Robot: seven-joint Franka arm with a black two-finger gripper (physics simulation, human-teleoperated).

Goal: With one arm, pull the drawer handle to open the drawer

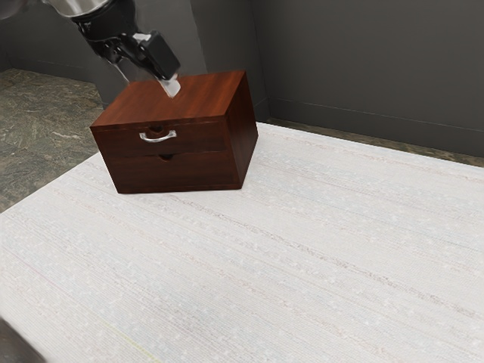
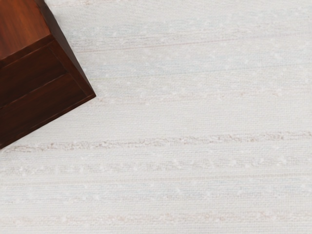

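The arm [image 1: 83, 7] shows at the upper left of the exterior frame. At the very top edge its shell is a rounded, glossy silver-grey casing with a soft highlight. Below that the wrist [image 1: 113, 34] is matte black, bulky and rounded, with darker seams between its segments. A thin pale strip runs along its lower side; what it is cannot be told. The end effector [image 1: 172, 86] is a black boxy block with flat faces and squared edges, greyer where light catches it, ending in a small pale grey-white tip.

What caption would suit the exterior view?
Gripper hovers over a wooden drawer box on the white table, silver handle untouched.
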